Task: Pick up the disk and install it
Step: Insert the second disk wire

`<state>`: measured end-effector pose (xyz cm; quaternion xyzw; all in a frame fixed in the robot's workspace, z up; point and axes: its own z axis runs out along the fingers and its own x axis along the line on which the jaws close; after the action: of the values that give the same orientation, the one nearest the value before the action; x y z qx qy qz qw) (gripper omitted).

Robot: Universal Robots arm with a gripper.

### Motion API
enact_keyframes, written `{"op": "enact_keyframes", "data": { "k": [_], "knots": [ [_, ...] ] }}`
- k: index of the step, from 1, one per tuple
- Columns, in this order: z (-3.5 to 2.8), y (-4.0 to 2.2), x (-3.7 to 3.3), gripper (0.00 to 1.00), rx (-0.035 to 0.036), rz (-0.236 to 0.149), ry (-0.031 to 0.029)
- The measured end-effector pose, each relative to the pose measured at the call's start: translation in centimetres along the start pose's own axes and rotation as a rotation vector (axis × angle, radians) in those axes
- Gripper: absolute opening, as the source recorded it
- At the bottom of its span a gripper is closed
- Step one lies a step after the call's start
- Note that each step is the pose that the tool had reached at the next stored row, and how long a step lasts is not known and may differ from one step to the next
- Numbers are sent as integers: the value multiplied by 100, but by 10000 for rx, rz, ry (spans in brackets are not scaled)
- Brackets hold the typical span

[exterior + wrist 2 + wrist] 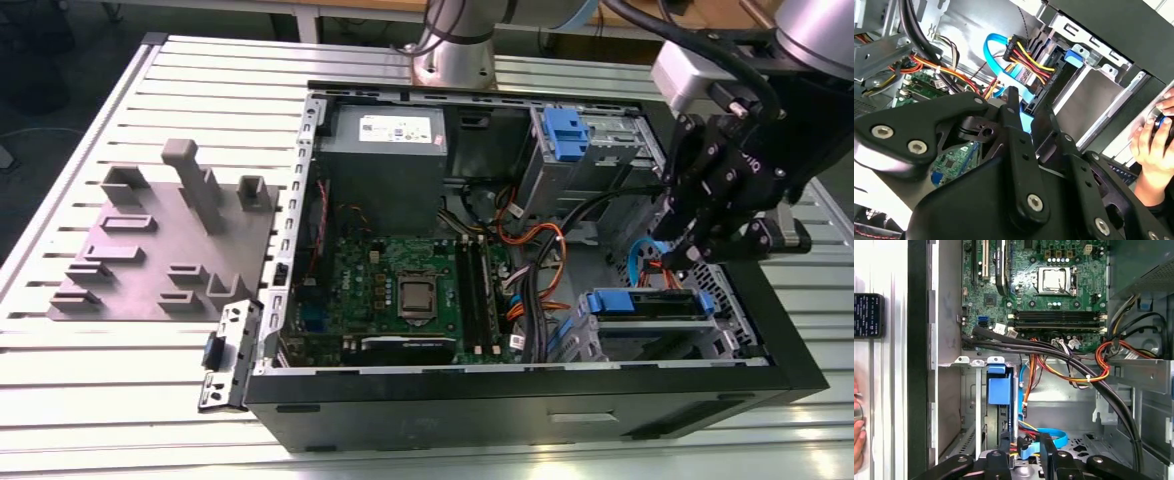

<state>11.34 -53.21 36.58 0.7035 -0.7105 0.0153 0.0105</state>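
Observation:
The disk [650, 304], silver-grey in a blue plastic carrier, sits inside the drive bay at the front corner of the open computer case [534, 395], on the exterior view's right. My gripper [663, 262] hangs just above and beside that bay. In the first wrist view the carrier's blue handle [999, 389] shows edge-on in the cage, past my gripper [1025, 442]. In the second wrist view my gripper [1026, 107] has its black fingers a narrow gap apart with nothing between them. Behind them a blue data cable [994, 55] and coloured power wires run to the disk's rear.
A motherboard [407, 290] fills the case floor, with a grey power supply box [387, 135] and a bare blue bracket [566, 135] at the back. Cable bundles [527, 250] cross the middle. A grey fixture plate [160, 250] lies outside. A person's hand [1154, 145] is beside the case.

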Motion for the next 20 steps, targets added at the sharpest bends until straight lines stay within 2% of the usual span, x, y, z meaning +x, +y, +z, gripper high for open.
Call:
{"op": "enact_keyframes", "data": {
  "k": [1,3,5,9,12,16,18,20],
  "knots": [
    [8,-1,-2,37,0,2,38],
    [28,-2,-5,37,1,3,66],
    [59,-6,-7,37,1,6,68],
    [81,-11,-9,36,-1,12,70],
    [88,-12,-9,17,-1,12,69],
    [94,-2,6,16,2,11,62],
    [99,17,28,16,32,13,50],
    [109,35,50,16,96,15,39]
  ]
}}
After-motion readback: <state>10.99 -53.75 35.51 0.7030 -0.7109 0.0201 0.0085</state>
